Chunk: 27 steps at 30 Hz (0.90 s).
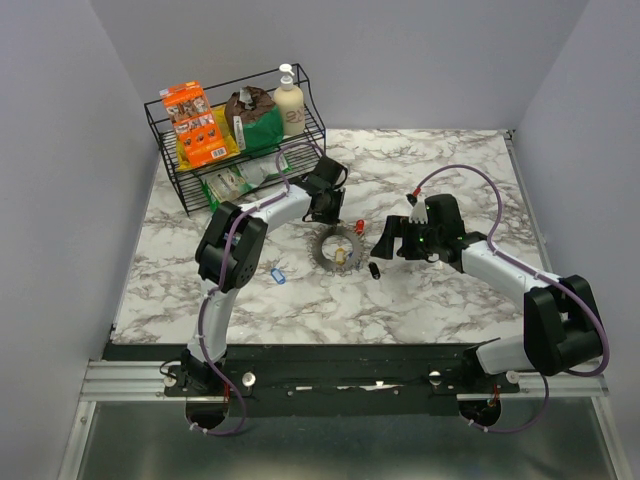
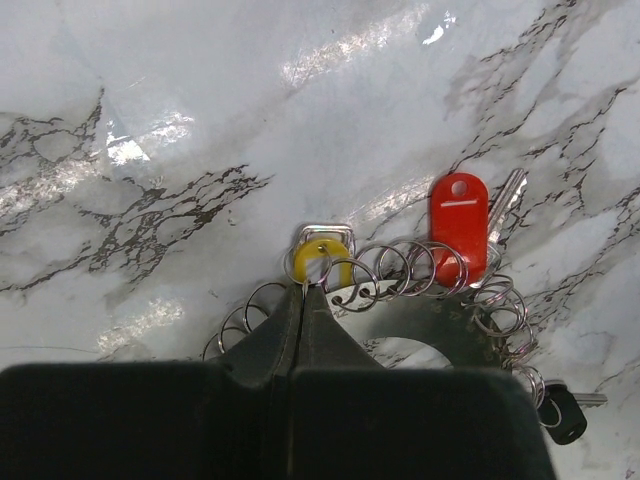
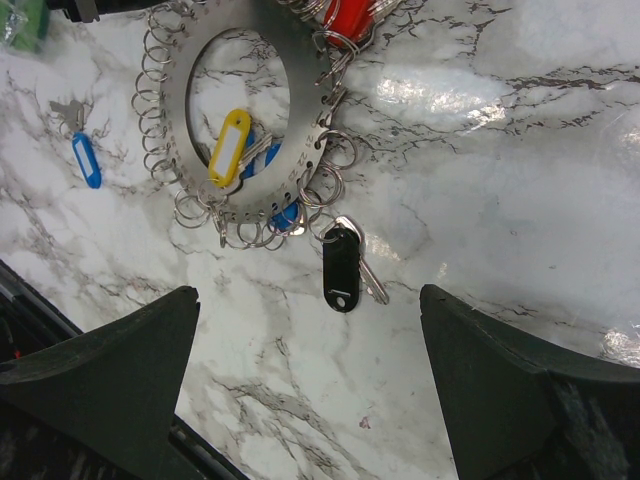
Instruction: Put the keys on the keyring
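From above, the keyring (image 1: 322,248) lay mid-table between the left gripper (image 1: 325,214) and the right gripper (image 1: 388,246), with a blue key (image 1: 277,274) loose nearby. In the left wrist view, its fingers (image 2: 280,335) were clenched shut at the keyring's rim beside a yellow key (image 2: 322,262). In the right wrist view, its fingers (image 3: 130,340) were spread wide and held nothing, with a black key (image 3: 341,266) between them.

I see marble table (image 1: 420,300): wire rack (image 1: 312,122) back-left, keyring (image 1: 320,248) mid-table, blue key (image 1: 277,273) loose to its left, black key (image 1: 374,270) and red key (image 1: 359,228) at its right rim.
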Each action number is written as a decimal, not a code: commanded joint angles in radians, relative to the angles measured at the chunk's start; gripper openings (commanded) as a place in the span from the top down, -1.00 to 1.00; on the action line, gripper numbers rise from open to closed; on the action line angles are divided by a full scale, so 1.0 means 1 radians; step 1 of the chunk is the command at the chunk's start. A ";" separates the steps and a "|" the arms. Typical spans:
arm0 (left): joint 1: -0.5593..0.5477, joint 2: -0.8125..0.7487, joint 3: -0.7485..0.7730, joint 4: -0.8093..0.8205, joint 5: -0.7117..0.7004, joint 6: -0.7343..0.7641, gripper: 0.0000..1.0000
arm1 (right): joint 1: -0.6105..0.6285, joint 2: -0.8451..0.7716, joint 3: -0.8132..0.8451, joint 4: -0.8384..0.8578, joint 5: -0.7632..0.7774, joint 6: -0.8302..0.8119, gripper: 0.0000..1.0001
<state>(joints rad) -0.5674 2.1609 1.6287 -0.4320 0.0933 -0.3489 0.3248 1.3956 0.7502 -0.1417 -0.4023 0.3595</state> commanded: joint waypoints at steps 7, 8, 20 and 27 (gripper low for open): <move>-0.005 -0.127 -0.012 -0.027 -0.024 0.062 1.00 | -0.009 -0.036 -0.018 0.013 -0.012 0.007 -0.99; -0.005 -0.137 -0.018 -0.027 -0.021 0.068 1.00 | -0.009 -0.040 -0.018 0.011 -0.012 0.009 -0.99; -0.008 -0.308 -0.079 -0.024 0.020 0.128 1.00 | -0.009 -0.119 -0.025 0.002 -0.029 -0.014 -0.99; -0.014 -0.394 -0.110 -0.033 0.051 0.179 1.00 | -0.009 -0.219 -0.028 0.004 -0.078 -0.060 -0.99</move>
<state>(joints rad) -0.5720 1.8450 1.5414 -0.4591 0.1024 -0.2203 0.3248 1.2480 0.7334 -0.1429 -0.4202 0.3462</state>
